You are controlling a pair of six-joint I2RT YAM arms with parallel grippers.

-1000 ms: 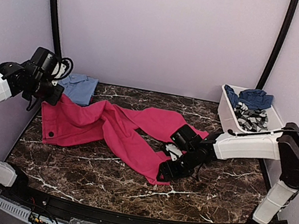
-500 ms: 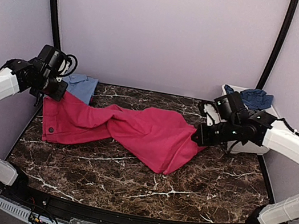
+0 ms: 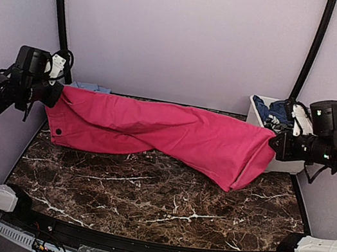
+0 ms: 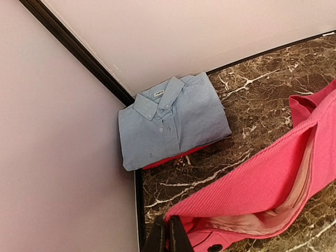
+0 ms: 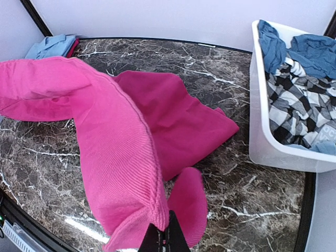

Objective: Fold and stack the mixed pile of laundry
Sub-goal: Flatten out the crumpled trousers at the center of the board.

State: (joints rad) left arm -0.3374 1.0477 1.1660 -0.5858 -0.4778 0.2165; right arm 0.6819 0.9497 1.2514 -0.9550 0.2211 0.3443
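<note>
Left gripper (image 3: 49, 93) and right gripper (image 3: 274, 145), each clamped shut on one end of the pink trousers (image 3: 167, 132), hold them stretched above the table (image 3: 144, 187); the soft, limp cloth sags and is probably best gripped at waistband and hems.

The large ribbed magenta-pink trousers (image 3: 167, 132) have a paler pink lining. The folded light blue cotton shirt (image 4: 170, 118) lies on a folded red cloth on a dark brown marble table (image 3: 142, 200) veined white. The white rectangular plastic tub (image 5: 260, 126) holds a black-and-white checked cloth (image 5: 296, 105) and dusty-blue garments (image 5: 273, 44).
</note>
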